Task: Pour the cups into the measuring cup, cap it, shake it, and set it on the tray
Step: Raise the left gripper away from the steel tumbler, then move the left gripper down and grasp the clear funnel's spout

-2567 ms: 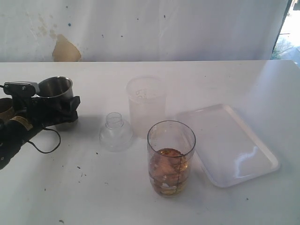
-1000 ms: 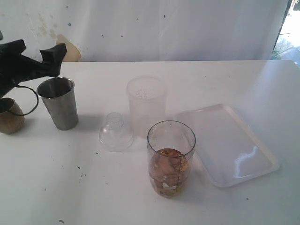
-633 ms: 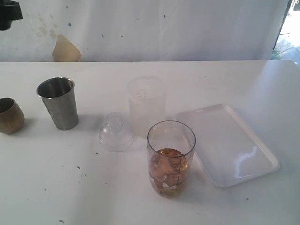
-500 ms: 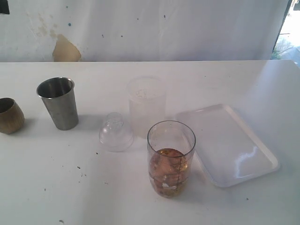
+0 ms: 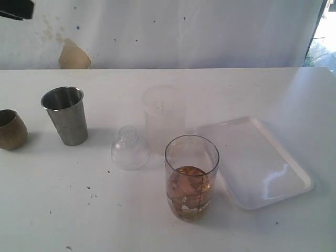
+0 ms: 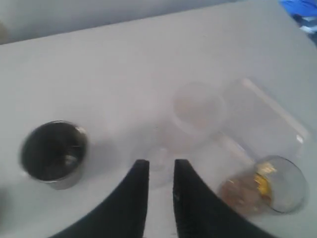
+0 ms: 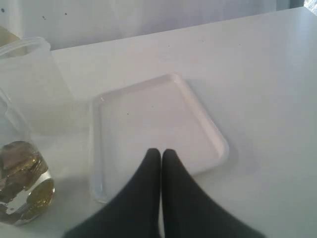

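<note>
L gripper (image 6: 161,164) high over table (image 6: 124,64), jaws nearly together w/ slim gap, gripping nothing. R gripper (image 7: 161,152) clenched, empty, above tray (image 7: 148,114). Steel tumbler (image 5: 65,116) & wooden cup (image 5: 10,131) upright, side by side.

A: R gripper (image 7: 161,151)?
B: Jaws pressed together, tips over the near part of the tray (image 7: 148,114).
A: Tray?
B: White, low rim, flat on the table (image 7: 262,74).
A: Left of it?
B: The measuring cup (image 7: 22,186), brownish stuff at the bottom. Frosted cup (image 7: 29,82) just beyond it, farther back.
</note>
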`<state>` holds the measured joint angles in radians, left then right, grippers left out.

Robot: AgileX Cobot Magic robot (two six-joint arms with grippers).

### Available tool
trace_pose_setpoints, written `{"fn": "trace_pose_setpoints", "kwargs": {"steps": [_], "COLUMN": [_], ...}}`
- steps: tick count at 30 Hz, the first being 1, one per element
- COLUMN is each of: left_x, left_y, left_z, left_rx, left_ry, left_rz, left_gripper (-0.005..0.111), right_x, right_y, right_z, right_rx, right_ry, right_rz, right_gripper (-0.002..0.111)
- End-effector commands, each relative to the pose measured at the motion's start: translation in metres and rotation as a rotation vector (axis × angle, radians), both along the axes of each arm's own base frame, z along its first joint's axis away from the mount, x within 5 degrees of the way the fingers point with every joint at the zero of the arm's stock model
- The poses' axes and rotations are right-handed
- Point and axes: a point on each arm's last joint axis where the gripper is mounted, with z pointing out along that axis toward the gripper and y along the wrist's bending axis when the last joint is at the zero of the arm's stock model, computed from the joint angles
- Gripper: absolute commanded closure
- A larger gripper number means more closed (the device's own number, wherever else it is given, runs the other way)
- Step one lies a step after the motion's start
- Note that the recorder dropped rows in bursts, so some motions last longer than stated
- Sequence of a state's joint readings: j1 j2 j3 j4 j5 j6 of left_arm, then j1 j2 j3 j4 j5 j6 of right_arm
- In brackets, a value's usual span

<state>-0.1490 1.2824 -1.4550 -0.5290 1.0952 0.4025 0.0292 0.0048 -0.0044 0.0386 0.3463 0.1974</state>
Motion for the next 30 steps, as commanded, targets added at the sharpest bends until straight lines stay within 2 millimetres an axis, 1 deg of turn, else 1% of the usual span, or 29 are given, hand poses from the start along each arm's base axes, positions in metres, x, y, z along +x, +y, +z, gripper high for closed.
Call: {"fn": "trace_pose_setpoints", "kwargs": {"steps": [1, 2, 4, 7, 9, 11, 12, 15, 16, 17, 19, 20, 21, 22, 23, 24, 25, 27, 28, 29, 30], "left_x": [-0.014, -0.013, -0.008, -0.001, 0.004, 0.007, 0.012, 0.016, 0.016, 0.015, 0.008, 0.002, -0.002, -0.005, -0.005, -0.003, -0.001, 0.008, 0.012, 0.02, 0.024], "left_y": [-0.027, -0.03, -0.033, -0.033, -0.031, -0.028, -0.02, -0.008, -0.006, -0.006, -0.025, -0.048, -0.058, -0.069, -0.075, -0.086, -0.092, -0.108, -0.111, -0.117, -0.12], "left_z": [0.003, 0.004, 0.004, 0.0, -0.007, -0.014, -0.021, -0.019, -0.015, -0.011, -0.016, -0.025, -0.031, -0.044, -0.051, -0.065, -0.073, -0.099, -0.105, -0.115, -0.12], "left_rx": [-0.233, -0.281, -0.371, -0.466, -0.444, -0.341, -0.156, 0.064, 0.1, 0.174, 0.178, 0.173, 0.206, 0.282, 0.331, 0.369, 0.374, 0.401, 0.403, 0.401, 0.397], "left_ry": [-0.055, -0.105, -0.17, -0.137, -0.062, 0.009, 0.065, 0.078, 0.077, 0.1, 0.186, 0.219, 0.225, 0.245, 0.24, 0.261, 0.279, 0.333, 0.344, 0.345, 0.333], "left_rz": [-0.332, -0.365, -0.35, -0.256, -0.213, -0.191, -0.119, 0.038, 0.086, 0.147, 0.067, -0.026, -0.064, -0.059, -0.041, -0.044, -0.058, -0.075, -0.074, -0.075, -0.078], "left_gripper": [0.074, 0.069, 0.061, 0.057, 0.057, 0.057, 0.057, 0.057, 0.057, 0.057, 0.057, 0.057, 0.057, 0.057, 0.057, 0.054, 0.052, 0.051, 0.051, 0.051, 0.051], "right_x": [0.0, 0.0, 0.0, 0.0, 0.0, 0.0, 0.0, 0.0, 0.0, 0.0, 0.0, 0.0, 0.0, 0.0, 0.0, 0.0, 0.0, 0.0, 0.0, 0.0, 0.0], "right_y": [-0.001, -0.001, -0.001, -0.001, -0.001, -0.001, -0.001, -0.001, -0.001, -0.001, -0.001, -0.001, -0.001, -0.001, -0.001, -0.001, -0.001, -0.001, -0.001, -0.001, -0.001], "right_z": [-0.001, -0.001, -0.001, -0.001, -0.001, -0.001, -0.001, -0.001, -0.001, -0.001, -0.001, -0.001, -0.001, -0.001, -0.001, -0.001, -0.001, -0.001, -0.001, -0.001, -0.001], "right_rx": [-0.006, -0.006, -0.006, -0.006, -0.006, -0.006, -0.006, -0.006, -0.006, -0.006, -0.006, -0.006, -0.006, -0.006, -0.006, -0.006, -0.006, -0.006, -0.006, -0.006, -0.006], "right_ry": [-0.003, -0.003, -0.003, -0.003, -0.003, -0.003, -0.003, -0.003, -0.003, -0.003, -0.003, -0.003, -0.003, -0.003, -0.003, -0.003, -0.003, -0.003, -0.003, -0.003, -0.003], "right_rz": [-0.009, -0.009, -0.009, -0.009, -0.009, -0.009, -0.009, -0.009, -0.009, -0.009, -0.009, -0.009, -0.009, -0.009, -0.009, -0.009, -0.009, -0.009, -0.009, -0.009, -0.009], "right_gripper": [0.108, 0.108, 0.108, 0.108, 0.108, 0.108, 0.108, 0.108, 0.108, 0.108, 0.108, 0.108, 0.108, 0.108, 0.108, 0.108, 0.108, 0.108, 0.108, 0.108, 0.108]}}
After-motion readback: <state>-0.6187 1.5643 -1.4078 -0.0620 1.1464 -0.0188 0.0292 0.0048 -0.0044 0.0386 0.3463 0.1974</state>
